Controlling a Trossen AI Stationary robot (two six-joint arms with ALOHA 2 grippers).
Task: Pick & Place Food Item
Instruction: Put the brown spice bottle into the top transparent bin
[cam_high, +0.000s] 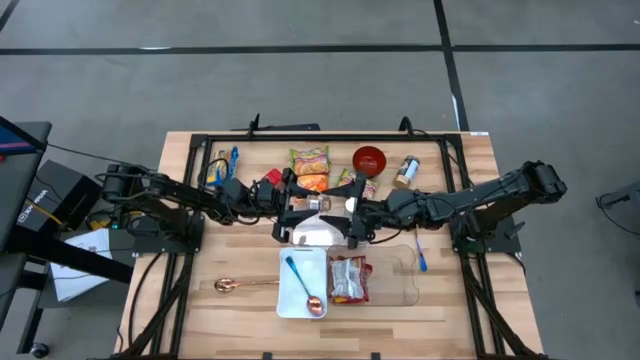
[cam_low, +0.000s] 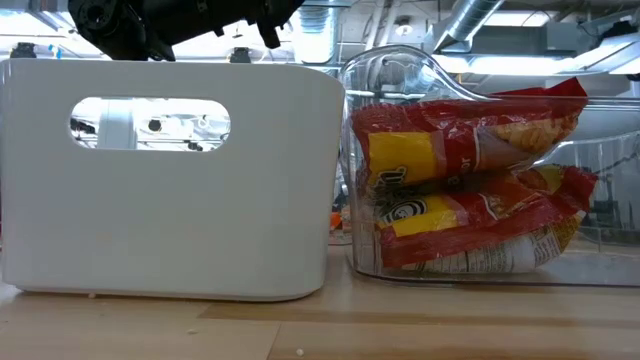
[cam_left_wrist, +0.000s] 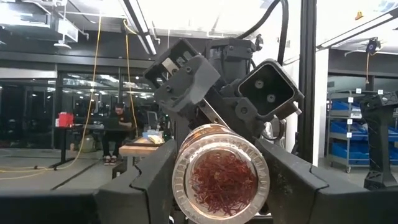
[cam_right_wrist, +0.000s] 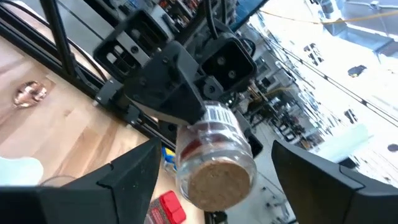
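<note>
A small glass jar (cam_left_wrist: 221, 180) of red strands, with a cork lid (cam_right_wrist: 217, 180) and a barcode label, is held in the air over the table's middle. My left gripper (cam_left_wrist: 221, 190) is shut on it and also shows in the high view (cam_high: 300, 205). My right gripper (cam_right_wrist: 214, 180) faces it from the table's right, open, with its fingers on either side of the cork end and apart from it; it also shows in the high view (cam_high: 345, 212). A red and yellow snack bag (cam_low: 470, 190) lies in a clear container (cam_high: 400, 285). My left gripper pinches the jar's round glass wall (cam_left_wrist: 183, 186) between its two fingers, toward the bottom end. The fingers come level from the table's left and lie along the jar. The jar is lifted clear and lies on its side, cork end toward my right gripper.
A white bin (cam_high: 300, 300) holding a spoon with a blue handle and a copper bowl stands at the near middle, beside the clear container. At the far side are a snack bag (cam_high: 310, 165), a red bowl (cam_high: 368, 158) and another jar (cam_high: 405, 170). A gold spoon (cam_high: 240, 285) lies near left.
</note>
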